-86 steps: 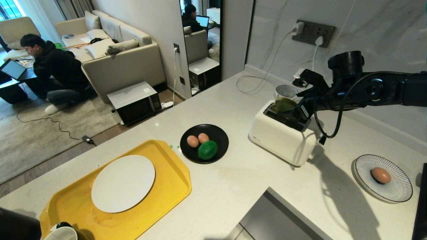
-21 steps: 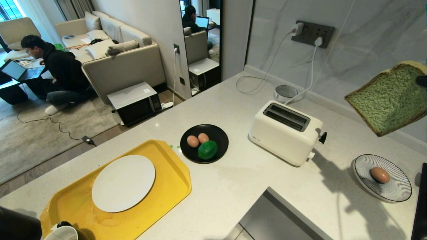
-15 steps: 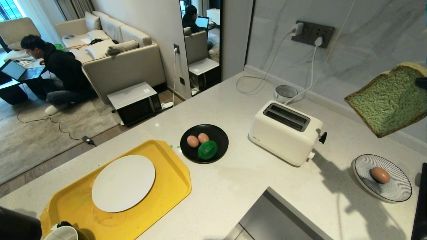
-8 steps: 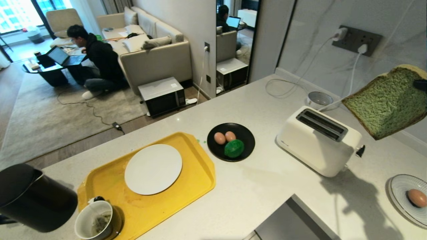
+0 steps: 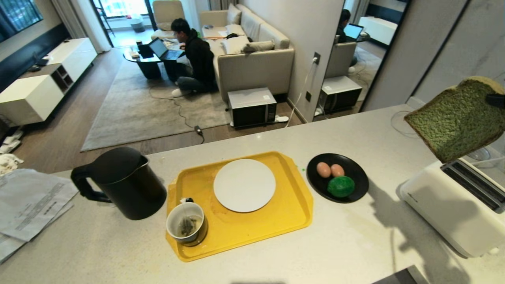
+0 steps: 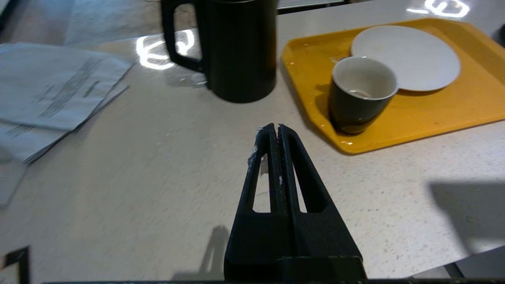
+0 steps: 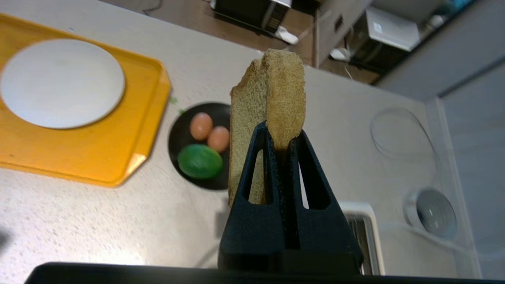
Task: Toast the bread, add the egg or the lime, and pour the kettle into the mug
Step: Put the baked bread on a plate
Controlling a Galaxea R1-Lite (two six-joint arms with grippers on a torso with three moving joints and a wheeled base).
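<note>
My right gripper [image 7: 282, 136] is shut on the crust edge of the pale green bread [image 5: 457, 118], which hangs tilted high above the white toaster [image 5: 446, 213]. Only a fingertip of that gripper [image 5: 497, 98] shows in the head view. Two eggs [image 5: 324, 169] and a lime [image 5: 341, 186] lie on a black plate [image 5: 358, 173]. The black kettle [image 5: 126, 185] stands left of a yellow tray [image 5: 292, 213]. The mug [image 5: 167, 222], with a teabag inside, stands on the tray's near left corner. My left gripper [image 6: 275, 127] is shut and empty, well above the counter short of the kettle [image 6: 240, 51] and mug [image 6: 355, 110].
A white round plate [image 5: 244, 185] lies on the tray. Papers [image 5: 27, 205] lie on the counter at the far left. Beyond the counter's far edge a person [image 5: 197, 59] sits on the floor by a sofa, and a microwave [image 5: 252, 106] stands on the floor.
The head camera has swung left, so the whole scene shifted right; the papers came into view and the striped plate left it. The bread stays held up in the right gripper.
</note>
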